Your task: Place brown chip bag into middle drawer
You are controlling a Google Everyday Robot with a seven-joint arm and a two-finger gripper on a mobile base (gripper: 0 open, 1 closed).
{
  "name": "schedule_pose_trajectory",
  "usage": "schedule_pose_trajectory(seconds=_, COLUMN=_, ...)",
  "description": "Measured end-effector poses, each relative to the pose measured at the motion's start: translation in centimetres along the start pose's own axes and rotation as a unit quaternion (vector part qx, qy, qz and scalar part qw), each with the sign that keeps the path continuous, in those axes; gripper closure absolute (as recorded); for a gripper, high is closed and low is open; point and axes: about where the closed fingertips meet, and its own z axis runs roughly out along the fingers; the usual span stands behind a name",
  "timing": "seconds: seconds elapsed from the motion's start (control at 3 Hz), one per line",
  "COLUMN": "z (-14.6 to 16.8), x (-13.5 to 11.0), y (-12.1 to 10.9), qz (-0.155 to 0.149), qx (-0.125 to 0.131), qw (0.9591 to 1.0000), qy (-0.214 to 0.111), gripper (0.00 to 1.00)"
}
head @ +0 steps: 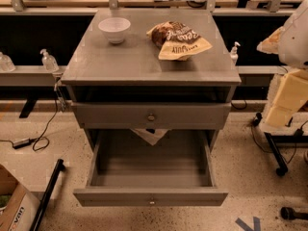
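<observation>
The brown chip bag point(177, 40) lies on the grey cabinet top point(130, 61), toward the back right, wrinkled, with its tan-yellow side facing front. The middle drawer point(151, 170) is pulled fully open below, and its deep grey tray holds nothing. Its shallow front panel with the tiny knob point(151, 201) faces me. My gripper is in view in the camera view. Nothing is touching the bag.
A white bowl point(114, 29) stands at the back left of the top. The taller-fronted drawer with a round knob point(151, 117) is shut above the open one. A pale scrap point(150, 135) hangs beneath it. My white and yellow arm is at right.
</observation>
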Motion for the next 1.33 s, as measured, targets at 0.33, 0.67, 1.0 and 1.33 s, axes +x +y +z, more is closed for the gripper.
schedule_pose_trajectory(seconds=0.33, z=0.0, x=0.0, y=0.0, qz=0.000, qx=0.000, qw=1.0000, qy=0.000, gripper=0.00)
schedule_pose_trajectory(seconds=0.67, z=0.4, x=-1.3, y=-0.9, qz=0.010, qx=0.021, qw=0.9993, qy=-0.029, gripper=0.00)
schedule_pose_trajectory(seconds=1.0, z=2.0, x=-4.8, y=-4.5, qz=0.035, qx=0.051, qw=0.9917, qy=-0.112, gripper=0.00)
schedule_pose_trajectory(seconds=1.33, z=3.1, x=-7.1, y=-8.0, qz=0.062, qx=0.066, qw=0.9830, qy=-0.160, gripper=0.00)
